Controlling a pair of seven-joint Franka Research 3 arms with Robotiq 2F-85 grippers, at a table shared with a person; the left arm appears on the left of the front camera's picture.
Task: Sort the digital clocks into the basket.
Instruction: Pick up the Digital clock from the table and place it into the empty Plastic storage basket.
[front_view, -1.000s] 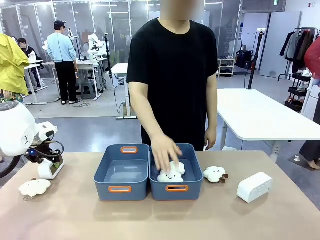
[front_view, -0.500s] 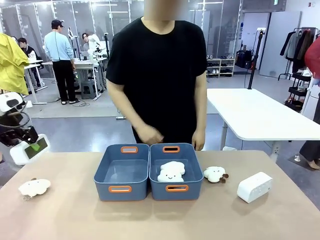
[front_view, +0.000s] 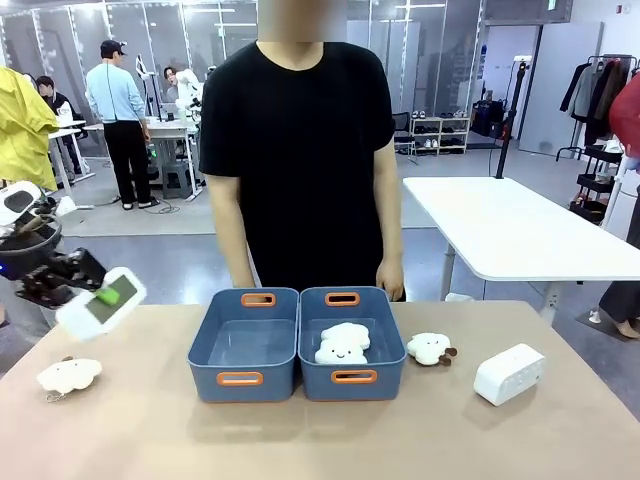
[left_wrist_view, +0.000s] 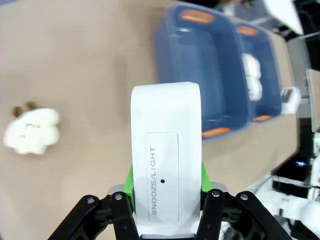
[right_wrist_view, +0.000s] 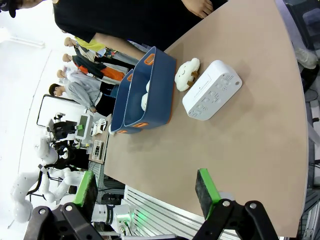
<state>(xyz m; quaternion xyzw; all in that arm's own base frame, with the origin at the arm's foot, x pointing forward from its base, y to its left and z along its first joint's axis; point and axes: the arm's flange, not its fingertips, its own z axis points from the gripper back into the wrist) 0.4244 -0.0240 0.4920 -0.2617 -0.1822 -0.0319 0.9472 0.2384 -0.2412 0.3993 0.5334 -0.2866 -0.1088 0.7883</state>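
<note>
The left hand (left_wrist_view: 166, 182) is shut tight on one clock (left_wrist_view: 165, 150), w/ green pads on its 2 long sides. It holds the clock up in the air over the left end of the worktop (front_view: 130, 430), well apart from both bins. The right hand (right_wrist_view: 145, 192) is wide open w/ nothing in it. The other clock (front_view: 508, 373) lies on the worktop far to the right, past a sheep toy (front_view: 430, 348).

What could go wrong:
- The pads grip the clock near its middle & it hangs tilted. It may slip or swing on a fast move.
- It could bump the rim of the empty basket (front_view: 215, 385) if it comes in too low.
- It could land in the second basket (front_view: 385, 375), which has a sheep (front_view: 342, 345) in it.
- The person's hand (front_view: 390, 285) hangs close to that bin's far rim, so a wide swing may hit it.

Writing: the held clock's top says "SNOOZE/LIGHT". The other clock has buttons, but the print there is too small to read.
</note>
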